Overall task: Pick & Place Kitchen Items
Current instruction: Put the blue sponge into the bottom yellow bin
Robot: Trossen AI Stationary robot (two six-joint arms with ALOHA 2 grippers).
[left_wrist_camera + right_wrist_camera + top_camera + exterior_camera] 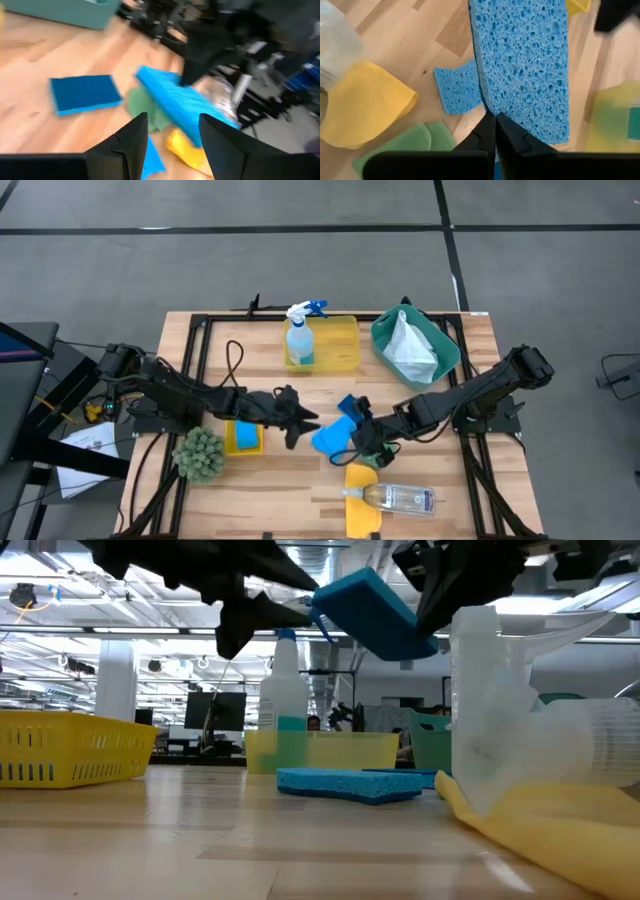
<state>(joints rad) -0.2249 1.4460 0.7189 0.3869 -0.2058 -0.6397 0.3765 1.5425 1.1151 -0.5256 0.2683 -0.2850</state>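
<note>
A blue sponge [330, 438] hangs tilted above the table's middle, and my right gripper [357, 442] is shut on it. My left gripper [170, 142] stands open just left of this sponge, pointing at it, with nothing between its fingers. A second blue sponge [350, 405] lies flat on the wood behind it. A clear bottle [395, 498] lies on its side on a yellow cloth [360, 505] near the front edge. A green cloth [415, 145] lies beside them. A blue-liquid spray bottle [298, 335] stands in the far yellow tray [340, 345]. My right gripper pinches the blue sponge by one edge [490, 102] between its two fingers. The fingers come slanting down from the table's right side. The sponge is lifted clear of the table [370, 615], tilted, and reaches out beyond the fingertips toward my left gripper.
A teal bin [440, 340] holding a white cloth [408, 348] stands at the far right. A small yellow tray [243, 442] with a blue sponge in it sits at the left, next to a spiky green ball [200, 452]. A black frame runs along the table's edges.
</note>
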